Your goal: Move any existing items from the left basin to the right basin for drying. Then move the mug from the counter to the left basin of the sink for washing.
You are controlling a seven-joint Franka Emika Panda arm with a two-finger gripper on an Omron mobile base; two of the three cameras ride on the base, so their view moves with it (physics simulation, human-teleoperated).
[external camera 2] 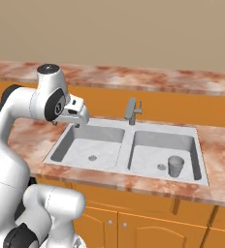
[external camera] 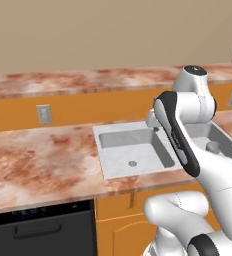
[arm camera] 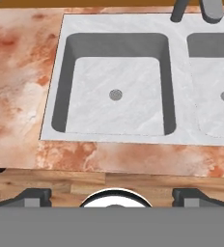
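Upright on the right basin [external camera 2: 187, 145] floor — small tapered grey cup [external camera 2: 175, 165], smooth, handleless, beside the round drain. Left basin [external camera 2: 71, 145] bare, light-grey stone-look. Marbled reddish-cream counter [external camera 2: 17, 133] over orange cabinets [external camera 2: 148, 225]. Pincer [arm camera: 115, 198] spread wide — nothing held.

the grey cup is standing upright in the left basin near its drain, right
Not quite. The grey cup stands upright near a drain, but in the right basin, as the right base view shows. In the hand view the left basin holds nothing but its drain.
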